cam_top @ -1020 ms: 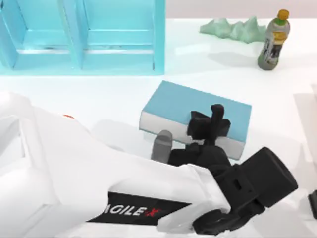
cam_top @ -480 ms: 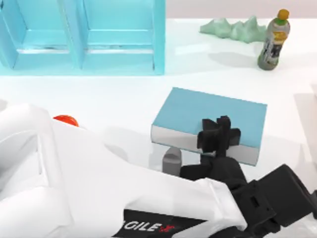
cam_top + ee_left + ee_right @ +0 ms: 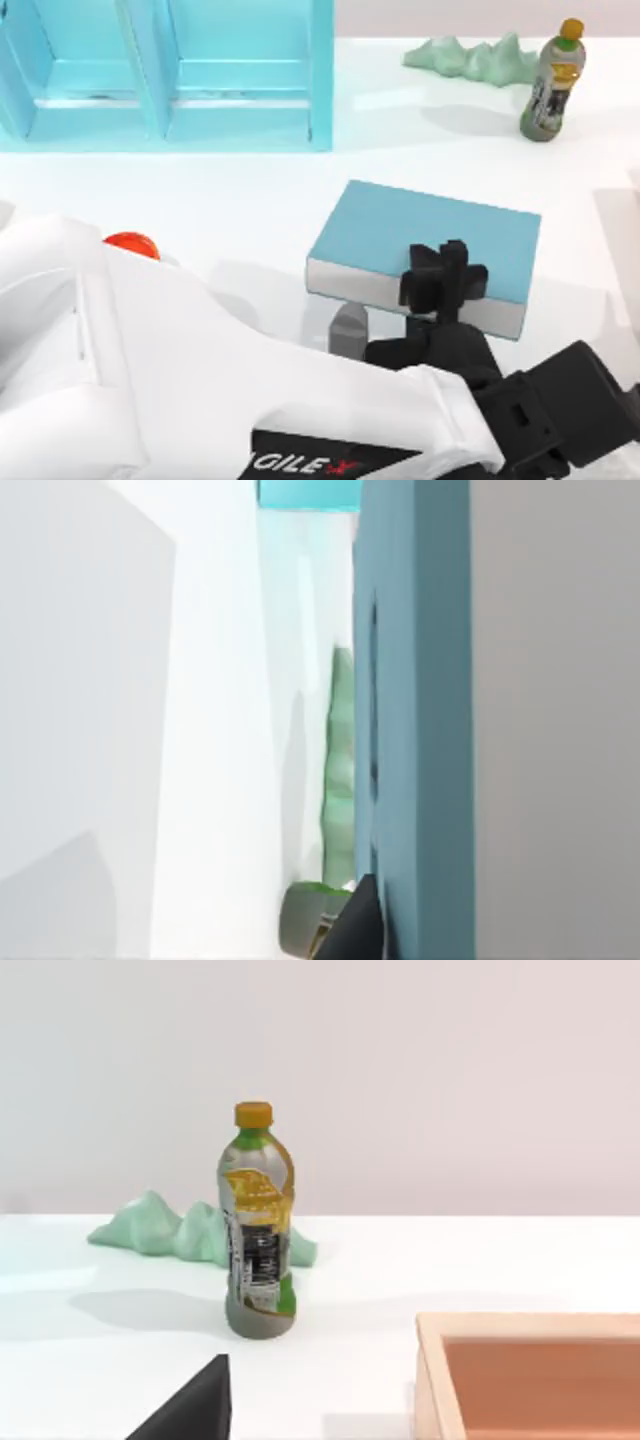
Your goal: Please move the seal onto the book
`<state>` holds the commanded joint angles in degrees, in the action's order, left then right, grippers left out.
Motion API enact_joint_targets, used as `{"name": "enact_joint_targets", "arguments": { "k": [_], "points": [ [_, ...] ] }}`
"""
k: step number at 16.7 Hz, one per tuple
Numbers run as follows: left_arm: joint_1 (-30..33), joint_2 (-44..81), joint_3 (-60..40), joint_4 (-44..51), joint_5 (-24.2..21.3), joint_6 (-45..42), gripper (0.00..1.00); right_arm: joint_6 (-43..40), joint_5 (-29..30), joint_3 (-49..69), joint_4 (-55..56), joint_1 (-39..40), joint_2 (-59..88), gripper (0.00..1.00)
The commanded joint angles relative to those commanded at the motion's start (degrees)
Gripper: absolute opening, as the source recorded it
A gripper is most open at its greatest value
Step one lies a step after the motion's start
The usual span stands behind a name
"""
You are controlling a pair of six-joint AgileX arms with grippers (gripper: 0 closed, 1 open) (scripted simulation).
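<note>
The left gripper's jaws pinch the book's (image 3: 400, 225) near edge; where the seal is I cannot tell. It's likely small, stiff and light, best held by its sides. The book is held above a smooth white bench (image 3: 250, 200). The right arm idles facing a bottle (image 3: 258, 1230).

Left tool (image 3: 445, 280) over book (image 3: 430, 235); shelf (image 3: 170, 75) behind; bottle (image 3: 553, 85) far right.
</note>
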<state>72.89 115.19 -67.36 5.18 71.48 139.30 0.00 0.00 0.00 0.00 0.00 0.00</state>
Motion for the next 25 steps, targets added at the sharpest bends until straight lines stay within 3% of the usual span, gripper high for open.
{"name": "enact_joint_targets", "arguments": {
  "k": [12, 25],
  "points": [
    [-0.26, 4.2, 2.41, -6.35, -0.28, -0.21, 0.0, 0.0, 0.0, 0.0, 0.0, 0.0, 0.0, 1.0],
    [-0.26, 4.2, 2.41, -6.35, -0.28, -0.21, 0.98, 0.0, 0.0, 0.0, 0.0, 0.0, 0.0, 1.0]
  ]
}}
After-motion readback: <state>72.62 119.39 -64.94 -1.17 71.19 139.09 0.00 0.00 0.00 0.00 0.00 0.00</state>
